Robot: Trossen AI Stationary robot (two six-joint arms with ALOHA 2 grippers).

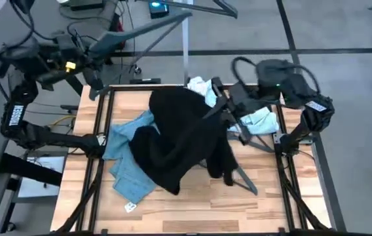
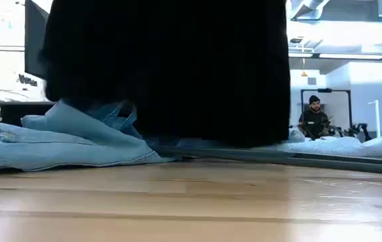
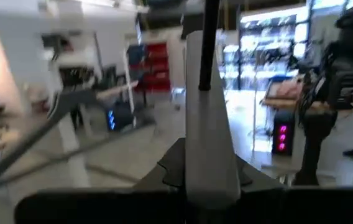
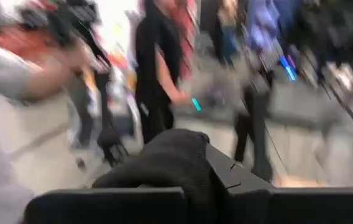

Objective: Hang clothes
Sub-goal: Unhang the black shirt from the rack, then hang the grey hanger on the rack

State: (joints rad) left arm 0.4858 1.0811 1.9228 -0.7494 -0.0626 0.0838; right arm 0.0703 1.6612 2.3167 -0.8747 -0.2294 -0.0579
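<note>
Black t-shirt (image 1: 179, 134) hangs lifted mid-table over the jeans (image 1: 128, 164), its cloth pinched in the right gripper (image 1: 222, 108); left gripper (image 1: 97, 82) clasps a grey bar (image 3: 209, 124) far-left.

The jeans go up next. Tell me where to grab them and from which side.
Take the jeans at the bare denim end nearest the table's front edge, coming straight down. That part lies flat and uncovered; the black t-shirt hangs over part of the rest.
</note>
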